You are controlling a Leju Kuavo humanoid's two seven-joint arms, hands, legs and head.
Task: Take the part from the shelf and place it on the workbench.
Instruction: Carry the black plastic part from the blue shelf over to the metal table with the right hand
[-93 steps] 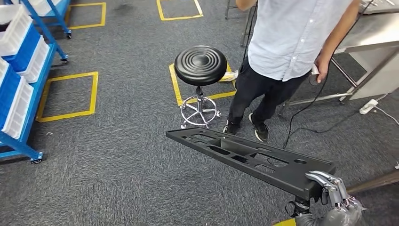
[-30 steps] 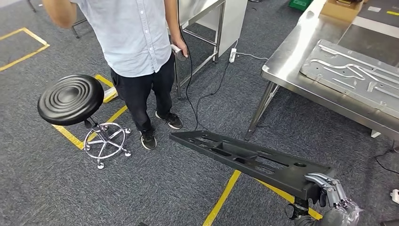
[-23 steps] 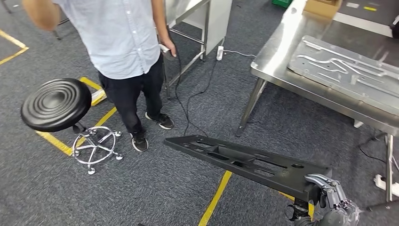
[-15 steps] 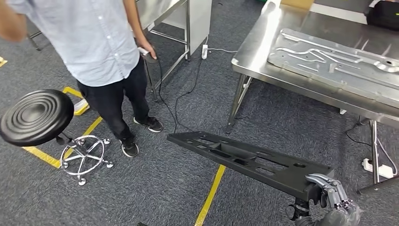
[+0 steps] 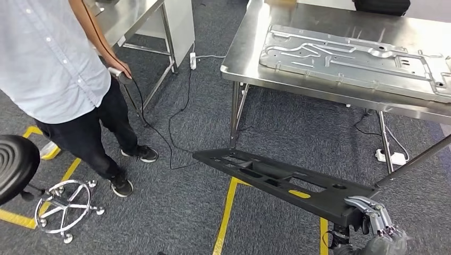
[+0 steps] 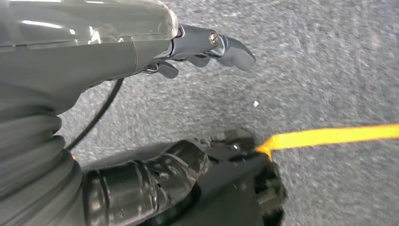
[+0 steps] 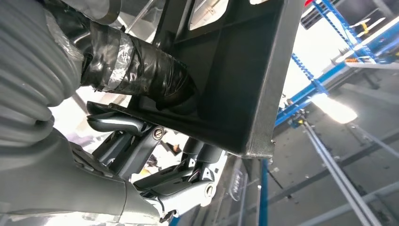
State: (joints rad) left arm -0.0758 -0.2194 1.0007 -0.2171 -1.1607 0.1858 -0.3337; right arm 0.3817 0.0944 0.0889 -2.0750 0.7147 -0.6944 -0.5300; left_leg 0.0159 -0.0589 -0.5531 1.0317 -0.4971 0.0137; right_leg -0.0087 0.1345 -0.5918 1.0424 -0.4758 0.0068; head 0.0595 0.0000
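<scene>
Black slotted part [image 5: 282, 180]: clamped at one end by right hand [image 5: 375, 220] fingers, cantilevered toward ten o'clock. Left hand [image 6: 207, 44]: fingers curled, empty. Steel worktop [image 5: 255, 48] at one o'clock. Risk: sag, slip from single-end grip.

Metal panel [image 5: 351, 56] covers the workbench [image 5: 239, 66] — near edge bare.

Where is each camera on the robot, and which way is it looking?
Head view: high on the robot, looking forward and down at the black part, the steel workbench, a person; the right hand shows.
Left wrist view: behind the left hand, facing grey carpet and a yellow floor line.
Right wrist view: behind the right hand, looking up along the part's underside.
Shared: the head and right wrist views both show the part and the right hand.
</scene>
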